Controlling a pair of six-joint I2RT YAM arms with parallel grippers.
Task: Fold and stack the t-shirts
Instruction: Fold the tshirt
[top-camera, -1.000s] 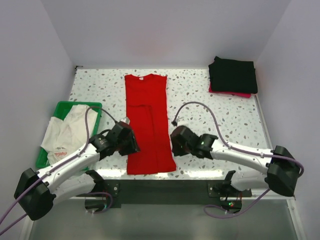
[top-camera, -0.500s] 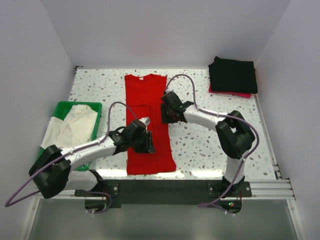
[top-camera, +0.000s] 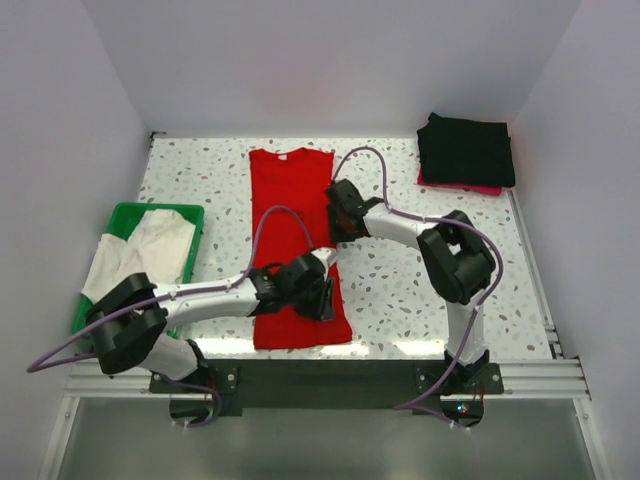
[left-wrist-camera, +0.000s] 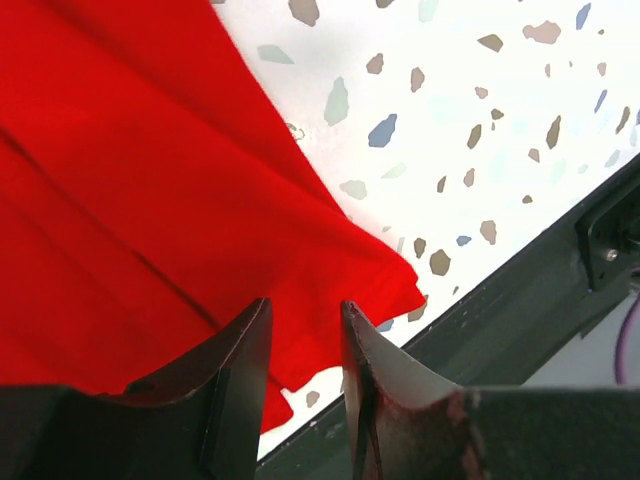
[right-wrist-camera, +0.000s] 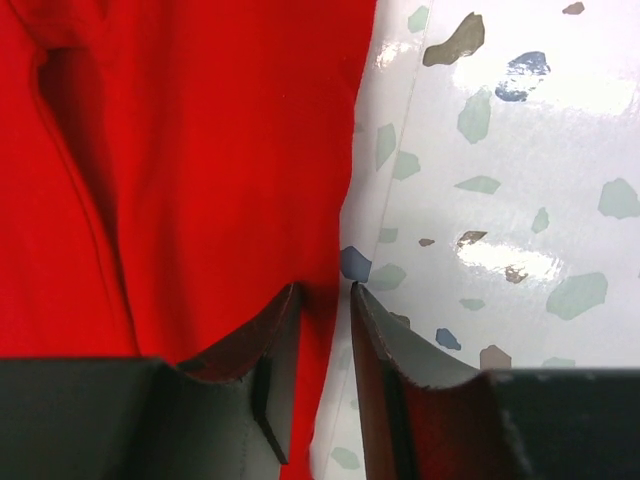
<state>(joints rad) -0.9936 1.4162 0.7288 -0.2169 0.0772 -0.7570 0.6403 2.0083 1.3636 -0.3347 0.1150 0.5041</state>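
**Task status.** One plain bright red cotton t-shirt (top-camera: 293, 200) lies flat as a long narrow strip, its sides folded in and its collar at the far end. The cross folds that would shorten this strip have not been made.

- Left gripper (left-wrist-camera: 304, 302): stands over the near right corner of the strip, at the hem. The jaws are apart with a narrow gap. Red cloth shows between them, and no pinch is visible.
- Right gripper (right-wrist-camera: 325, 288): stands at the right edge of the same strip, beyond the left gripper. The jaws are apart and straddle the cloth edge, one finger over red cloth and one over bare table.

**Finished work.** A stack of black folded t-shirts (top-camera: 465, 148) lies well beyond the right gripper and to its right. A pink-red folded layer (top-camera: 470, 187) shows beneath it.

**Work remaining.** A crumpled white t-shirt with small red print (top-camera: 140, 255) lies in a green plastic basket (top-camera: 135, 208), well to the left of the left gripper. Judged from this layout, the red shirt needs its cross folds and a transfer to the stack. The white shirt needs the full sequence.

**Surface and room.** The white speckled terrazzo-pattern table (top-camera: 400, 300) is glossy and shows glare under the right gripper. Plain white walls (top-camera: 320, 60) enclose three sides. A dark metal rail (top-camera: 330, 385) carries the arm bases on the near side of both grippers.
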